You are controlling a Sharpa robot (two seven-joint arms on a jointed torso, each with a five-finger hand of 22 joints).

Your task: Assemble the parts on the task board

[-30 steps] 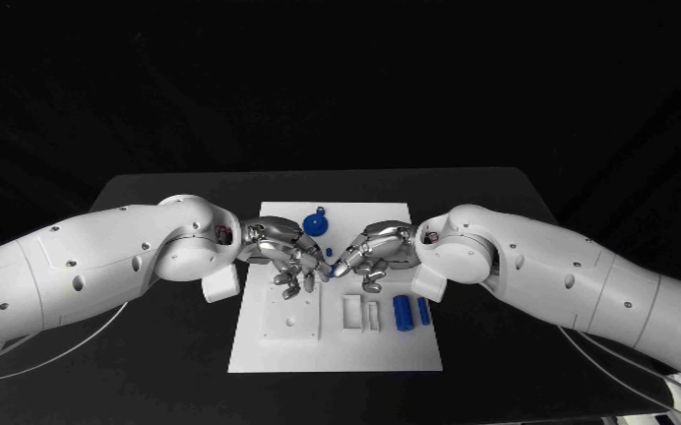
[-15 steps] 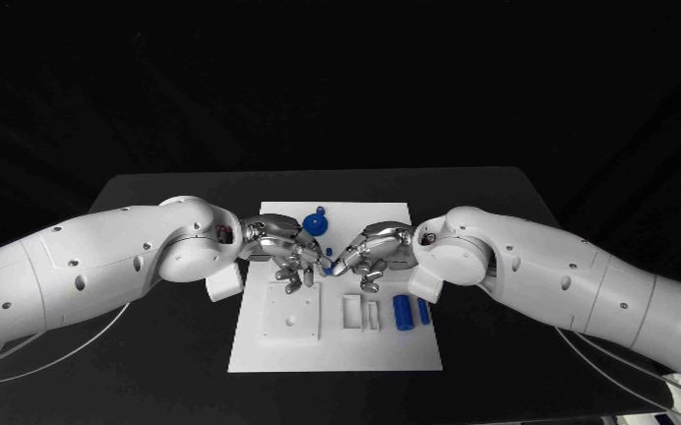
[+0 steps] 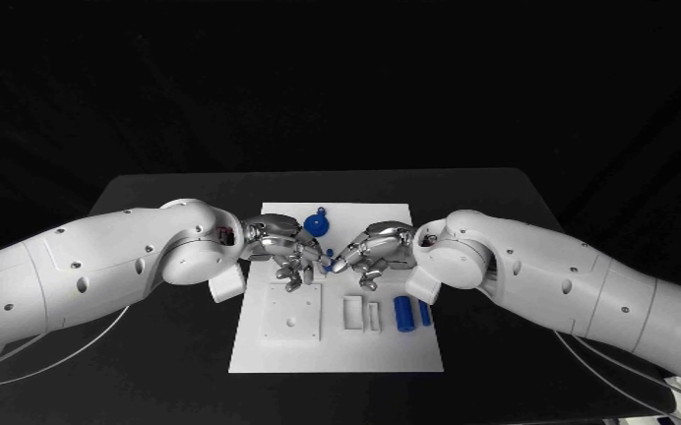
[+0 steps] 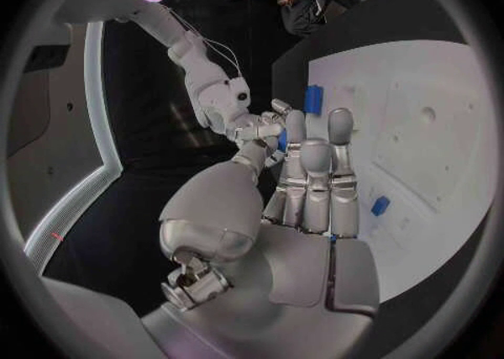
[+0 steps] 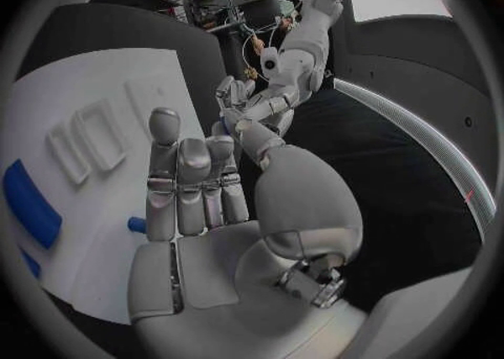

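In the head view the white task board (image 3: 335,346) lies in the lower middle of the frame on the black tabletop (image 3: 170,346). Both hands meet over its upper half. The left hand (image 3: 288,248) comes in from the left and the right hand (image 3: 366,251) from the right, fingertips nearly touching at the board's centre line. Between them sits a small blue part (image 3: 330,260), pinched in the right hand's fingers as far as the head view shows; whether the left hand's fingers also touch it I cannot tell. The left hand's fingers (image 4: 315,174) are curled.

A round blue part (image 3: 315,220) rests at the board's upper edge, just above the hands. Two blue cylinders (image 3: 411,313) lie side by side at the board's right, below the right hand. A raised white block (image 3: 291,317) sits at the board's lower left.
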